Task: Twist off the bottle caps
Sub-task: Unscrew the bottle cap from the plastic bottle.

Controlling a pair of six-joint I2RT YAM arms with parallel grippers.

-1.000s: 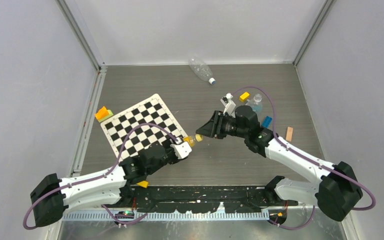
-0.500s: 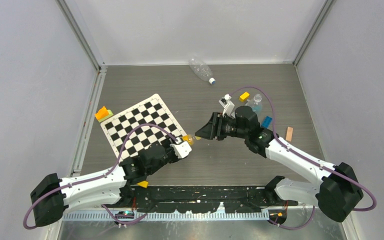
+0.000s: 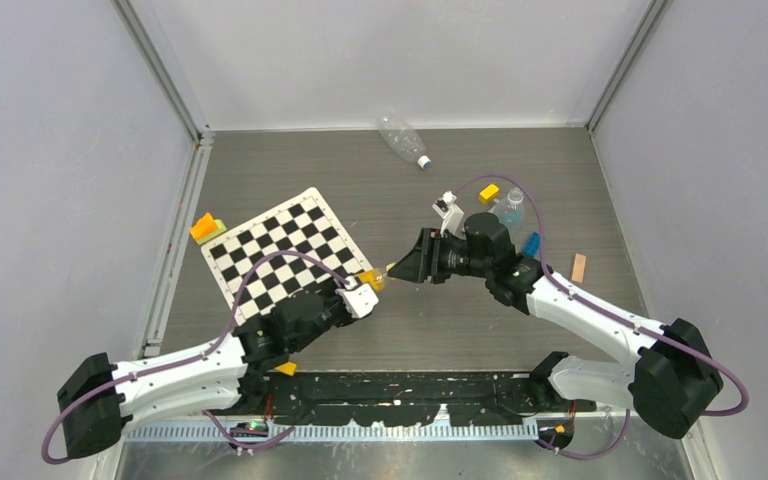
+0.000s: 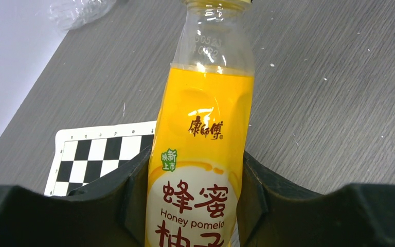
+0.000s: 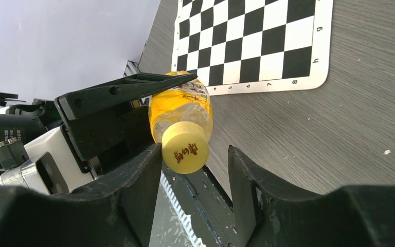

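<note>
My left gripper [image 4: 195, 159] is shut on the yellow-orange bottle [image 4: 201, 149], one finger on each side of its label. The bottle lies nearly level at the table's middle [image 3: 370, 281], neck toward the right arm. Its yellow cap [image 5: 185, 148] sits on the neck between the fingers of my right gripper [image 5: 195, 151], which is open. The cap is close against one finger, with a clear gap to the other. A clear crinkled bottle [image 3: 401, 137] with a pale cap [image 3: 424, 162] lies at the back. Another clear bottle [image 3: 511, 209] stands behind the right arm.
A checkerboard mat [image 3: 280, 245] lies left of centre, its corner under the left wrist. A yellow block [image 3: 489, 192], a blue block [image 3: 532, 243] and a wooden stick [image 3: 579, 267] lie near the right arm. An orange block [image 3: 204, 228] sits at the left.
The right gripper's jaws have widened around the yellow cap. The right wrist and the held bottle have both shifted slightly left. The left grip is unchanged.
</note>
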